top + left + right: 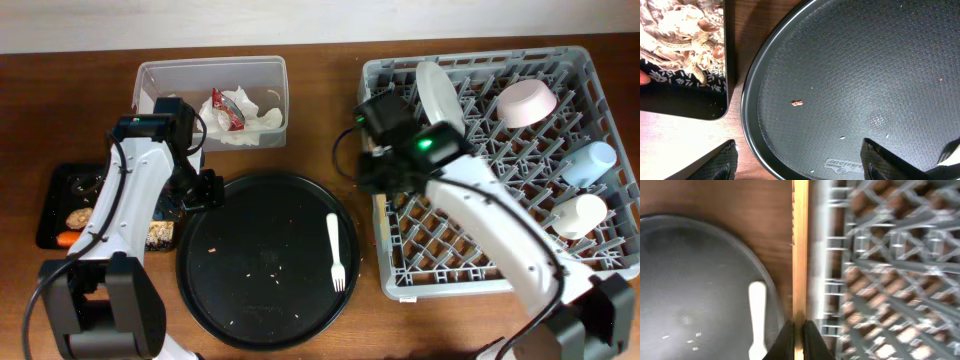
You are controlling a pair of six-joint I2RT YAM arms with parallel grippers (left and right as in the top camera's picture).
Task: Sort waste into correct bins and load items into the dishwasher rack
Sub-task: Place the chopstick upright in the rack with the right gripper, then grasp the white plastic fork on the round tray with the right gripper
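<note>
Blur smears rack [890, 270]; right tool [800, 332] clamps chopsticks [800, 235], left tool [800, 162] spread apart.

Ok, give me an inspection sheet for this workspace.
Surface: wooden table.
Job's things: plate, bowl, blue cup, white cup in rack; napkin, wrapper in clear tub; scraps, carrot in black tray; fork on round tray.
Clutter: crumbs on round tray.
Grippers: left gripper open above round tray's edge; right gripper shut on chopsticks beside rack.
Cables: black cable loops beside right arm.
Surroundings: pale wall strip.
</note>
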